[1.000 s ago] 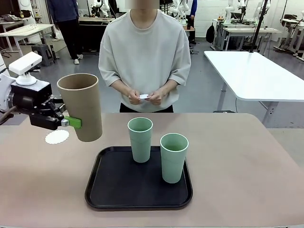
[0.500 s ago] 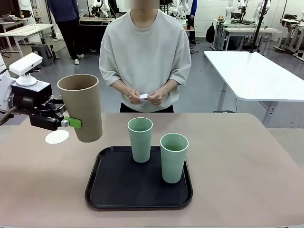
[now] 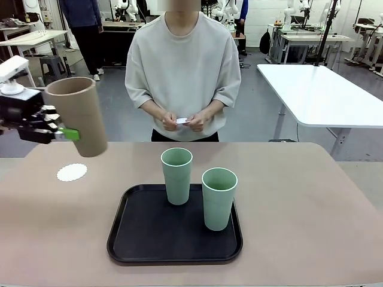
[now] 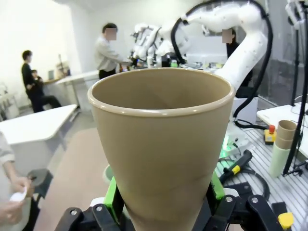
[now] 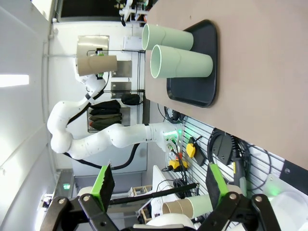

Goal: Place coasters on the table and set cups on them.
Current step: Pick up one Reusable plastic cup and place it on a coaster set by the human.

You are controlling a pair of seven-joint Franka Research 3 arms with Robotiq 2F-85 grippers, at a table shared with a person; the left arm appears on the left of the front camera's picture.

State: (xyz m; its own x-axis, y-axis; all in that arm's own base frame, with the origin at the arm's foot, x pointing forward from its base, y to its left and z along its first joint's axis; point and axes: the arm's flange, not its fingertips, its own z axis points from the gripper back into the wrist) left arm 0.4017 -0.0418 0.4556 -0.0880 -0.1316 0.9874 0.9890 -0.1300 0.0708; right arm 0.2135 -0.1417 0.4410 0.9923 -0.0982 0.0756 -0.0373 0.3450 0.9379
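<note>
Clamping tan cup (image 3: 76,113), left claw (image 3: 73,134), mouth up, long axis leaning left, right claw (image 5: 159,185) apart

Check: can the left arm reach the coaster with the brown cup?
Probably yes: the coaster lies bare close below the brown cup in the left gripper, nothing between; the tray sits aside.

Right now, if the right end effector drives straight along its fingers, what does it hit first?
Probably the left arm's white lower link, dead ahead of the open right end effector. The table and black tray lie off to the side. Depth is unclear.
</note>
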